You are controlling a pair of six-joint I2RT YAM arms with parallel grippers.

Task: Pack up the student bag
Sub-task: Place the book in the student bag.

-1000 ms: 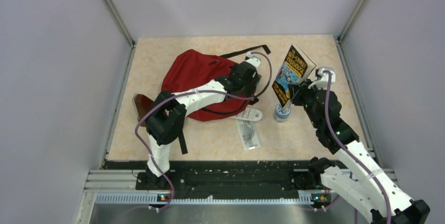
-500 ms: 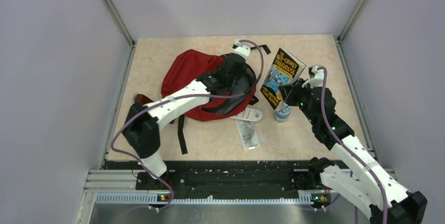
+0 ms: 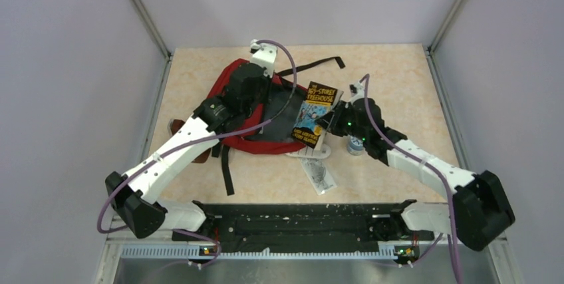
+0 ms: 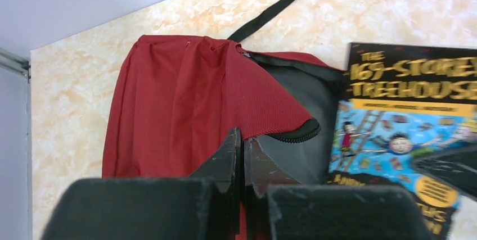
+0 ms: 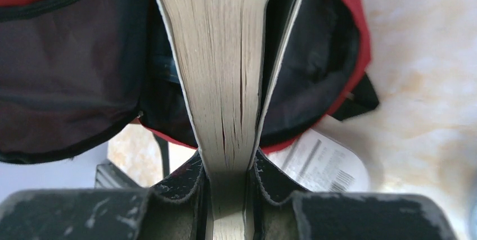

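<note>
The student bag [image 3: 226,76] lies on the far left-middle of the beige tabletop [image 3: 392,71], its mouth open toward the right and showing dark grey lining. A paperback book [image 3: 316,114] is tilted at that mouth; the right wrist view shows lining on both sides of its pages. The right pincer [image 5: 228,161] is clamped tight on the book's near edge. The left pincer [image 4: 243,139] is closed almost fully, pinching the bag's red upper flap near the zipper. A small blue-and-white tub [image 3: 356,144] stands right of the book, a flat printed packet [image 3: 319,174] lies nearer, and a brown pouch [image 3: 176,126] peeks out at the bag's left.
</note>
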